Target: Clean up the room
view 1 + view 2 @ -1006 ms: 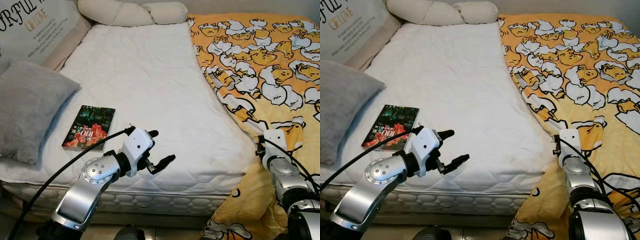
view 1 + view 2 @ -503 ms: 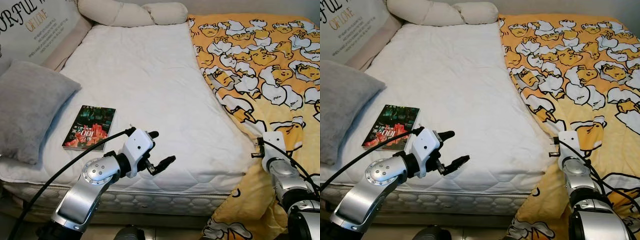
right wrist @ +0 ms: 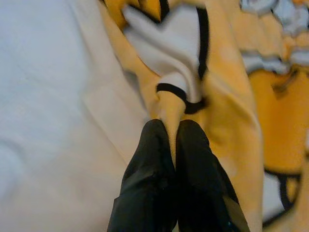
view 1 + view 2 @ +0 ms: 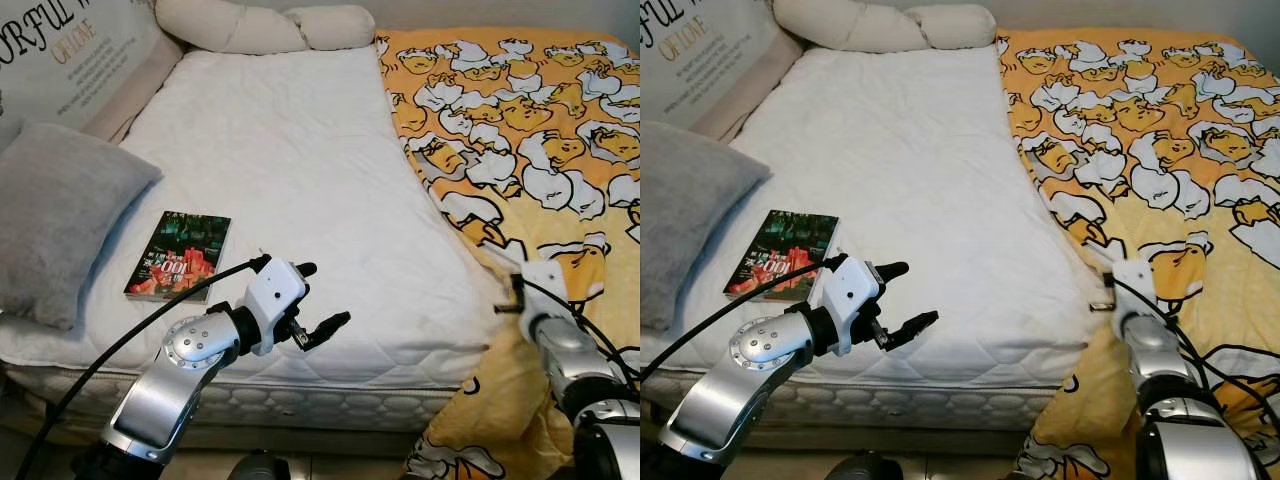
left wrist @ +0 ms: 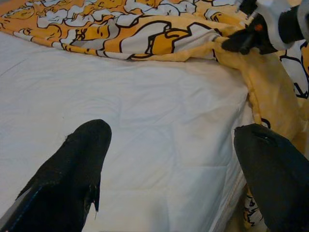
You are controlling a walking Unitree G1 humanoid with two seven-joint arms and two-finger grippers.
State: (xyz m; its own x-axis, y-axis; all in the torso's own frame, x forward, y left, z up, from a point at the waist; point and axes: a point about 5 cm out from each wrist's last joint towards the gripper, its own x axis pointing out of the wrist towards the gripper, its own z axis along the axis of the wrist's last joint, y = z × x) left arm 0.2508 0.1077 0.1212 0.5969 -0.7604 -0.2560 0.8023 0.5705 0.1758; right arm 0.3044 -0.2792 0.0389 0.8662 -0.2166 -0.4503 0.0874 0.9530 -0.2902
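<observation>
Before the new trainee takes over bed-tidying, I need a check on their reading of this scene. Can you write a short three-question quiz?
1. True or false: the right gripper is pinched shut on a fold of the yellow cartoon-print blanket.
2. What lies nearest the dark-covered paperback book on the white quilted mattress? A) grey square cushion B) cream bolster pillow C) yellow blanket
3. Fill in: the left gripper hovers with its fingers ____ over the mattress's near edge.

Key: 1 true; 2 A; 3 open.
</observation>
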